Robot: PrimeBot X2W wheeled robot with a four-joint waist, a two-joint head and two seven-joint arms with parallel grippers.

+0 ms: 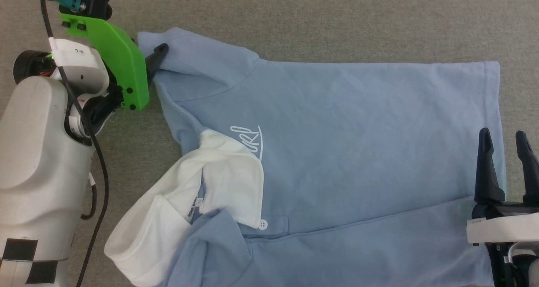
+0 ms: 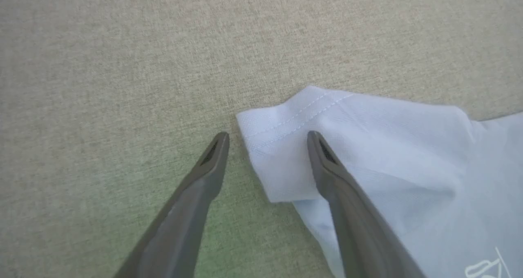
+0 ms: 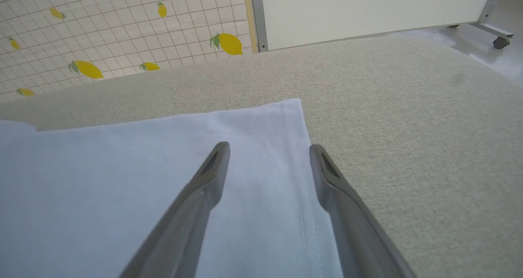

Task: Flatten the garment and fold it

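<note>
Jaws spread, the left gripper (image 2: 267,136) straddles a sleeve corner (image 2: 280,123) of the garment (image 1: 345,143), the right gripper (image 3: 269,146) its hem (image 3: 294,123); a shallow pinch could let soft cloth slip.

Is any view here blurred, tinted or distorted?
Head view: sharp, even light on the garment. Left wrist view: green tint on the beige surface beside the soft-edged fingers. Right wrist view: the surface's far edge looks bowed, likely wide-angle bending.
</note>
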